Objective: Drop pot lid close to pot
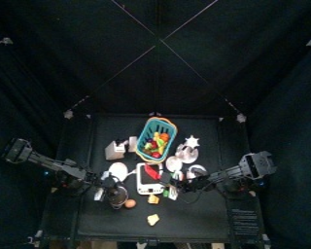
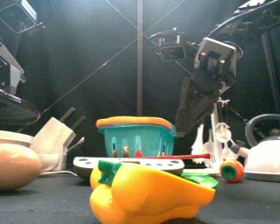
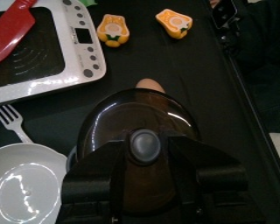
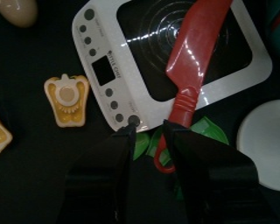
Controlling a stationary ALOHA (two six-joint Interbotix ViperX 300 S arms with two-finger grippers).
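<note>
The left tool (image 3: 136, 179) is clamped on the dark glass pot lid (image 3: 140, 131) at the lower middle of the left wrist view, so the lid is not yet dropped. A white dish (image 3: 20, 179) sits at the lower left, just beside the lid. The lid has still to be moved aside from the pot before the release. The right tool (image 4: 149, 140) hangs over the red spatula (image 4: 192, 66) on the white cooktop (image 4: 101, 61); its jaws stand nearly together, holding nothing I can see.

The table's near half is mostly open: the white hob with a red spatula (image 4: 199, 66), white bowl (image 3: 25, 182) and yellow toy peppers (image 3: 113, 31) leave wide black gaps.
</note>
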